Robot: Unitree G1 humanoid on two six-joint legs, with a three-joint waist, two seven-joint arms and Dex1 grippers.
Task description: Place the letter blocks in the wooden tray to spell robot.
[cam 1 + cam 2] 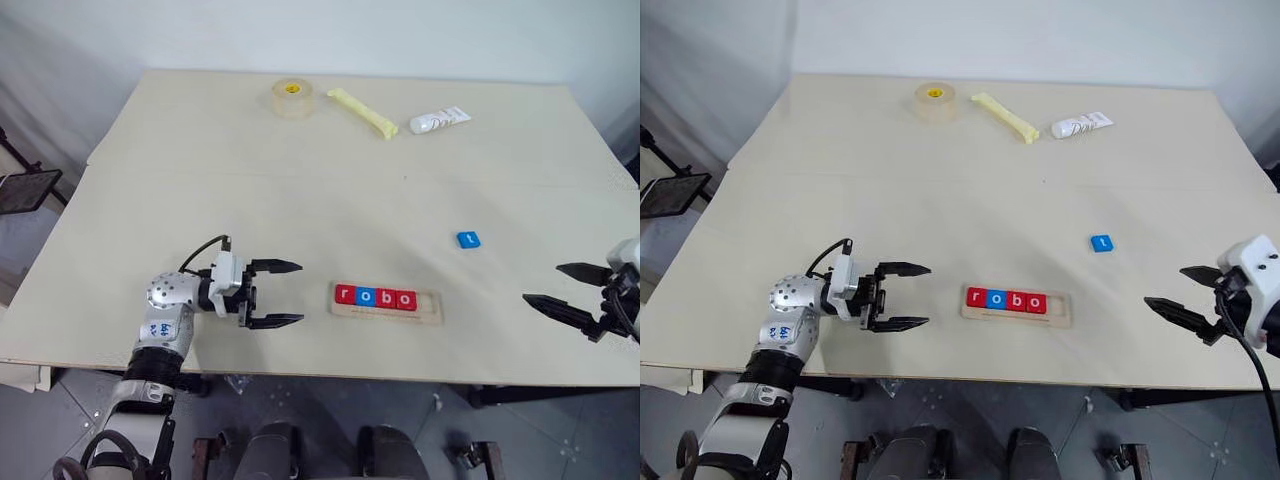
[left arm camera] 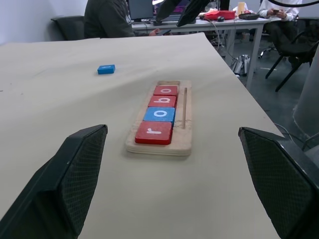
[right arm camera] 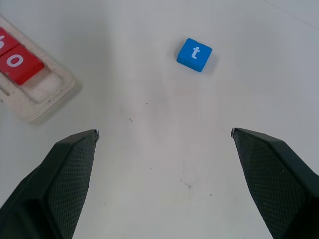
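Your surface [image 1: 300, 180] is wide, and the wooden tray [image 1: 386, 314] sits near its front edge holding r, o, b, o, with the end slot toward your right arm bare. The left pincer [image 1: 275, 294] hangs beside the tray's r end, fingers apart and empty; a nudge could shift the tray. The right pincer [image 1: 568, 288], also spread and empty, is well off from the tray. The blue t block [image 1: 468, 239] lies beyond the tray's bare end; pinch it off-centre and it may skid or land rotated.

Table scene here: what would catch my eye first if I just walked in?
Probably the wooden tray near the table's front edge, holding four red and blue letter blocks that read "robo", with its last slot empty. Next, the lone blue "t" block lying apart, farther back and to the right. Either side of the tray, the left tool and right tool hang open.
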